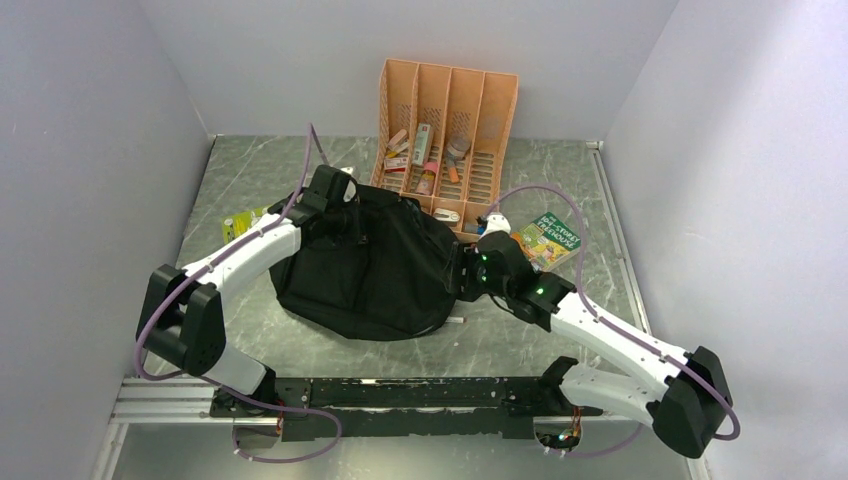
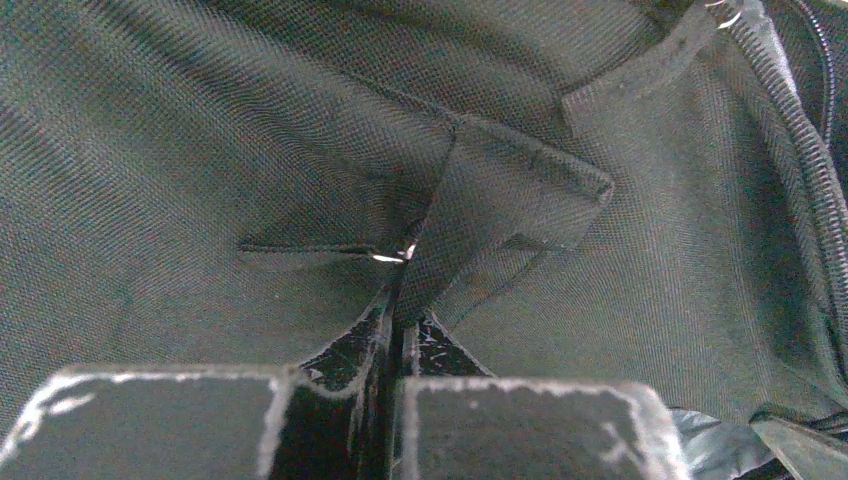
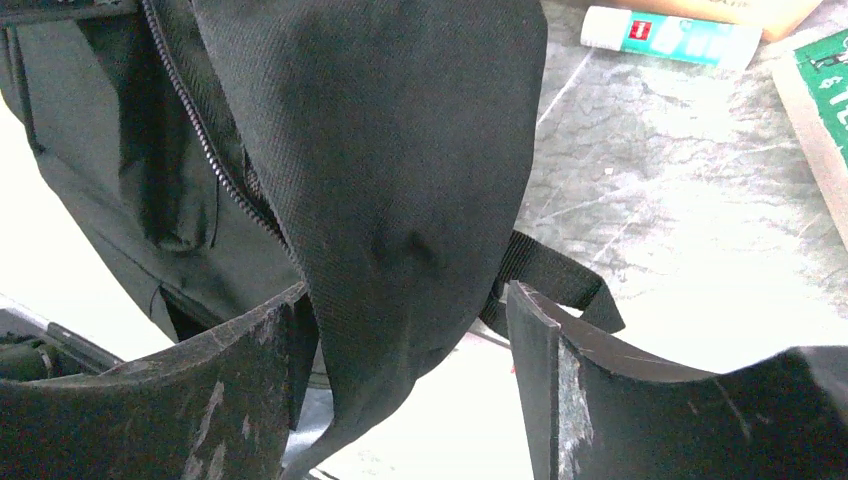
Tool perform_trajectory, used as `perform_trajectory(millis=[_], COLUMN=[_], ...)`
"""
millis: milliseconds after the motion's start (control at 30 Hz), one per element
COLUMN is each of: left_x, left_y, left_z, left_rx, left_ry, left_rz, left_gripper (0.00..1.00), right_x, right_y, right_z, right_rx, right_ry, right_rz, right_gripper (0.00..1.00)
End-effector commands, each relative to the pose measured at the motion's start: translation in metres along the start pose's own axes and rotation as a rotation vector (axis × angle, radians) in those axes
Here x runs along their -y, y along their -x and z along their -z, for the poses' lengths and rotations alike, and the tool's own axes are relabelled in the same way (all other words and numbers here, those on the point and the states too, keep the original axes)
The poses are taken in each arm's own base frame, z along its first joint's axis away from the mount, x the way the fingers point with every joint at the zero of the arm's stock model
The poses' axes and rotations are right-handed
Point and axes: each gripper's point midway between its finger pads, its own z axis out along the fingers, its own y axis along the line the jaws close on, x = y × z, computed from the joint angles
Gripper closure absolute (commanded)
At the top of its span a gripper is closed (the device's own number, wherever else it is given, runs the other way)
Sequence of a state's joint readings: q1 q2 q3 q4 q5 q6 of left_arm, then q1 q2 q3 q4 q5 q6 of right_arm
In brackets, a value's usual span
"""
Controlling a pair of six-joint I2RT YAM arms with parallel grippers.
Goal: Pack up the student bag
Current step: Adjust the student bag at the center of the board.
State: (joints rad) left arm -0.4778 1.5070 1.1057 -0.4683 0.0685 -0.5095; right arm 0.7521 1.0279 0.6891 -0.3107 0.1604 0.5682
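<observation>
Black student bag [image 1: 365, 265] lies on a grey surface [image 1: 560, 180]. Left tool [image 1: 345, 200] at its far edge, right tool [image 1: 462, 272] at its right side. Orange file organiser [image 1: 445, 120] behind; green book [image 1: 548, 238] to the right.

The bag [image 1: 370, 270] is matt black woven cloth with a coarse-toothed zip [image 2: 803, 170], the desk [image 1: 250, 175] smooth, faintly glossy grey marbling, the organiser [image 1: 447, 95] matt orange plastic, the right claw [image 3: 405, 295] scuffed, scratched black.

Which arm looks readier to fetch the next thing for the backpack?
Right, probably. The right gripper stands open, and the glue stick and green book lie close by on its side. The left gripper is shut on the student bag, pinching its fabric.
</observation>
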Motion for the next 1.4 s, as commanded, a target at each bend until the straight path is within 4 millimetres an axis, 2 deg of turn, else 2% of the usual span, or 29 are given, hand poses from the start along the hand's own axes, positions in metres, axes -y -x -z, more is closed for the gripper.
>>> perform_trajectory(millis=[0,300,700,833,1000,1100,1233,1367], left_x=[0.005,0.005,0.007,0.013,0.017,0.018,0.025,0.050], left_y=[0.012,0.011,0.012,0.012,0.016,0.019,0.029,0.041], left_z=[-0.004,-0.006,-0.007,-0.007,-0.001,0.004,0.020,0.044], left_rx=[0.043,0.037,0.035,0.030,0.048,0.065,0.107,0.177], left_ry=[-0.027,-0.029,-0.035,-0.071,-0.077,-0.078,-0.077,-0.102], left_rz=[-0.003,0.001,-0.008,-0.023,-0.052,-0.063,-0.083,-0.126], left_gripper=[0.95,0.95,0.95,0.95,0.94,0.77,0.55,0.46], right_x=[-0.002,0.020,0.036,0.031,0.011,0.004,0.001,-0.004], right_y=[-0.005,-0.015,-0.021,-0.022,-0.022,-0.019,-0.012,-0.002], right_z=[0.009,0.019,0.008,-0.003,-0.014,-0.013,-0.007,-0.001], right_rx=[-0.008,-0.045,-0.061,-0.043,-0.007,0.024,0.072,0.119], right_ry=[0.028,-0.074,-0.160,-0.124,-0.007,0.043,0.069,0.098], right_rz=[-0.028,-0.037,0.011,0.014,-0.024,-0.060,-0.078,-0.111], right_gripper=[0.29,0.41,0.59,0.70,0.86,1.00,1.00,1.00])
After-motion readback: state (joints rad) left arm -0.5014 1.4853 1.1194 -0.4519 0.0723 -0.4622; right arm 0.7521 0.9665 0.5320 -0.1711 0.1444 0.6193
